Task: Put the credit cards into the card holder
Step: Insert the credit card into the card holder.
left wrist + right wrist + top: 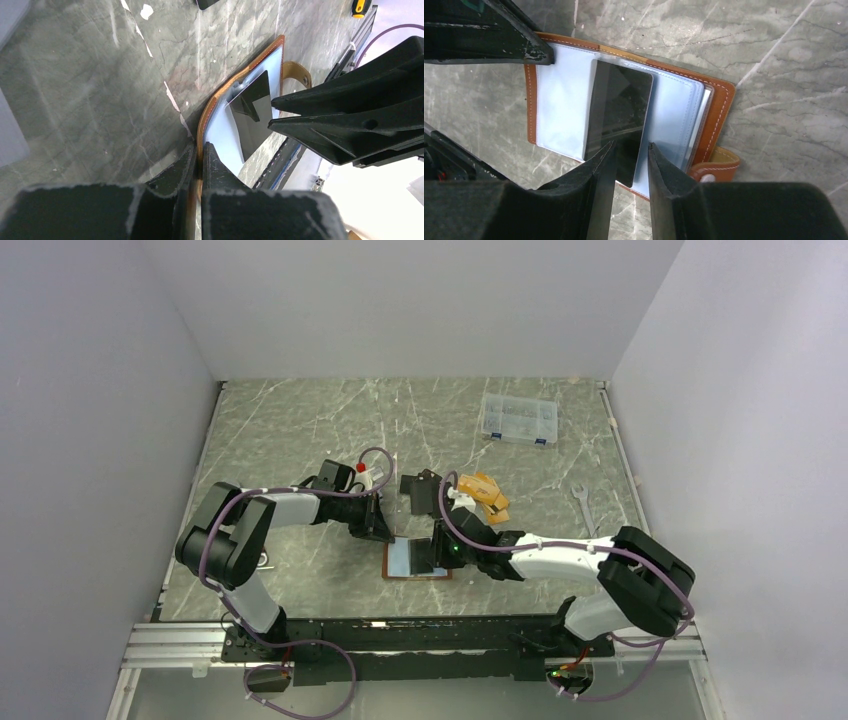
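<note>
Against the tan holder (720,107) (blue-sleeved) tilts a black card (620,112).

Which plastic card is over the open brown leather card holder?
The single black plastic card by the open jaws of the right gripper, tilted onto the brown leather card holder. The loose black cards and orange-gold cards lie on the grey table.

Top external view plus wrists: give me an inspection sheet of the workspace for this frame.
Surface: grey marbled table.
Job's things: card holder lying open; black card with far end on its clear sleeves; orange cards and black pile loose behind.
Clutter: clear compartment box, wrench.
Grippers: left gripper shut on card holder's edge; right gripper closing on black card.
Cables: purple cables along both arms, looped at bases.
Surroundings: plain walls on three sides.
</note>
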Tool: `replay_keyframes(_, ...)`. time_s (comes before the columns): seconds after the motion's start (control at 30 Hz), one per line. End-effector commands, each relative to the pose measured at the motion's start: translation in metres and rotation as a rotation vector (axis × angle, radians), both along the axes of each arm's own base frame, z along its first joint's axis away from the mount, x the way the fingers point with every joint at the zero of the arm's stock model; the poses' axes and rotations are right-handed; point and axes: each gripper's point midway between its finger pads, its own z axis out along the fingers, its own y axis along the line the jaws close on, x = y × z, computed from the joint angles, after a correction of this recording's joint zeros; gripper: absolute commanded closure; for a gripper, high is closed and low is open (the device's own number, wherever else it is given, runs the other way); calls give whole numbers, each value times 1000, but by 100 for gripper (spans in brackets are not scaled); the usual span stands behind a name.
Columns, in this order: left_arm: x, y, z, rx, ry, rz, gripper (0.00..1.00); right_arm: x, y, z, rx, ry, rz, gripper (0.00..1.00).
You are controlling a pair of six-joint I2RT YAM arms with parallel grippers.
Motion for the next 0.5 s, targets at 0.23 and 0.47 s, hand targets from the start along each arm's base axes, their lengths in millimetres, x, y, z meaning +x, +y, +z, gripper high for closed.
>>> replay_keyframes(0.23,6,1,2,15,-54,-5,92,6,15,7,37,-27,11,76)
replay_keyframes(0.47,6,1,2,11,-52,-6,92,6,20,5,29,-24,20,80)
